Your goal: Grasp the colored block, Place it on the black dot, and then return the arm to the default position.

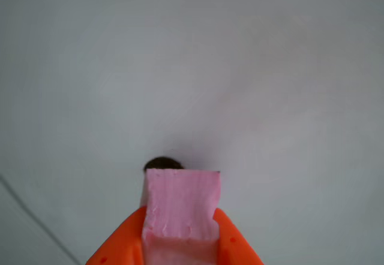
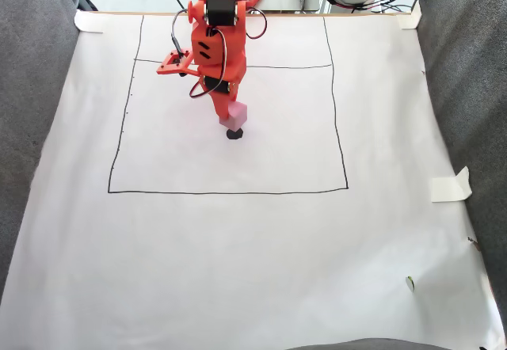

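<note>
While clamped between the two orange fingers (image 1: 120, 241) of the gripper (image 1: 181, 244), block (image 1: 182, 202) sat just over the dot (image 1: 162, 164), with only a dark sliver of the dot visible past its far upper-left edge in the other view. Seen in the fixed view inside the drawn square (image 2: 346, 128) on white paper (image 2: 238, 271): arm (image 2: 218, 33) reaching down, block (image 2: 237, 113) directly above dot (image 2: 234, 134).

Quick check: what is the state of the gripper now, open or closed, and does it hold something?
Gripper: closed on the pink foam cube, held right at the black dot.
</note>
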